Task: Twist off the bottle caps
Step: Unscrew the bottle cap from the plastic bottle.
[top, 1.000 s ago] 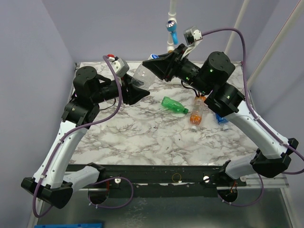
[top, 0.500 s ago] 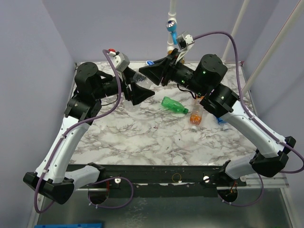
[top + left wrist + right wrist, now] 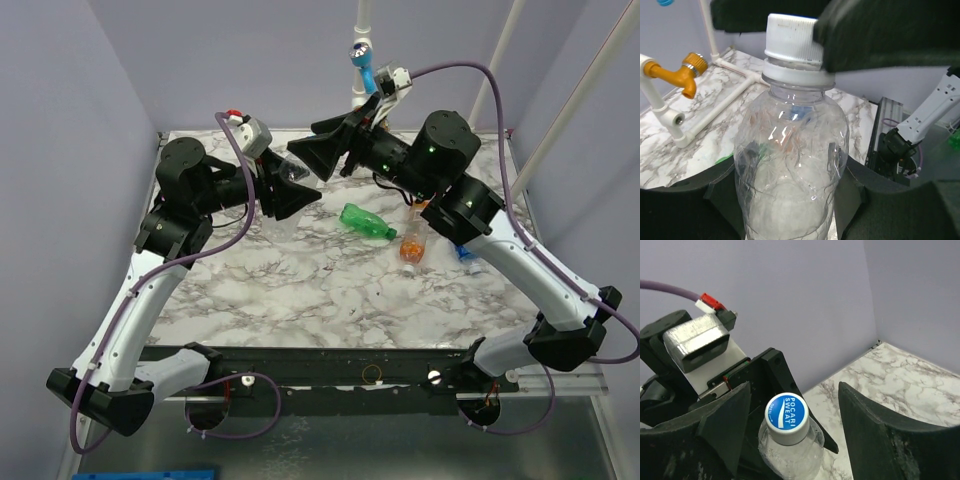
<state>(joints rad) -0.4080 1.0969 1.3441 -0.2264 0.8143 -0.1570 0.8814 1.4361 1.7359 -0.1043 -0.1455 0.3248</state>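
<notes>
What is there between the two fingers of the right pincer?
The cap of the clear bottle, which the left pincer holds; the right wrist view shows it.

A clear bottle [image 3: 790, 150] stands upright in the middle, its thin walls dented. The jaws of the left gripper [image 3: 790, 220] press against its lower sides. Its white cap [image 3: 791, 37] is on, sitting above a collar ring. Dark jaws of the right gripper [image 3: 815, 22] flank the cap, and the right one covers the cap's edge. Behind on the left, an orange tap [image 3: 687, 70] on a white pipe [image 3: 720, 114] lies over the marble tabletop [image 3: 660, 150].
</notes>
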